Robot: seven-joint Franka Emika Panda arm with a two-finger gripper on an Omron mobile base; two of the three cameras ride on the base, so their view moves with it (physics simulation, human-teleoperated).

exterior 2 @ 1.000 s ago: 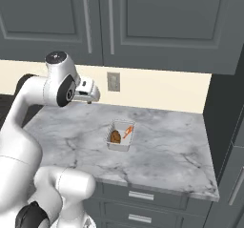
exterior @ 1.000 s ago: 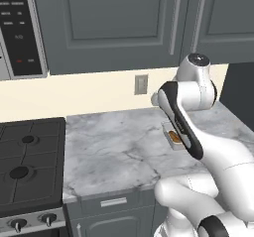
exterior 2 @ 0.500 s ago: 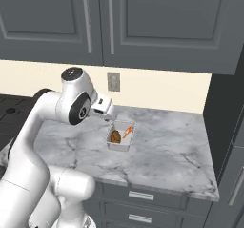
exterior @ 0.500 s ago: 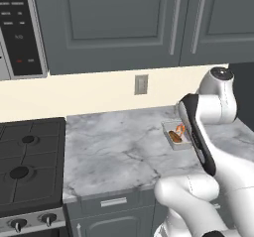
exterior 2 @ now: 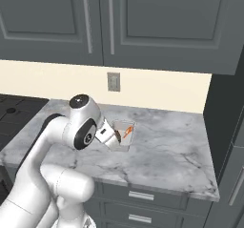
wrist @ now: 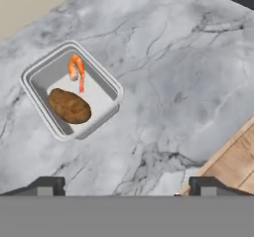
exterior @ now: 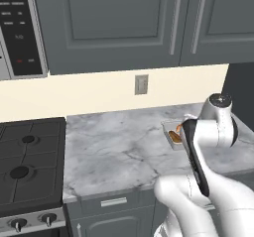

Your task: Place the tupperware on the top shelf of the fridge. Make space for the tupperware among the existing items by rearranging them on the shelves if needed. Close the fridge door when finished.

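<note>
Reaching step: the tupperware (wrist: 71, 90) sits on the marble tabletop (wrist: 163, 102), beyond the released, empty fingers (wrist: 47, 185). Next they likely need centring over the tupperware, then descending.

Tupperware (wrist: 72, 88) on the marble counter (wrist: 163, 82), below the wall outlet (exterior 2: 113, 82), stove (exterior: 27, 161) at counter's left

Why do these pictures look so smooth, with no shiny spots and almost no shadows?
They are computer-drawn. Hand view: even light, the tupperware a bit blocky at its rim, no glare on the marble counter. Left base view: no dark band under the cabinets. Right base view: sharp throughout, nothing out of focus.
</note>
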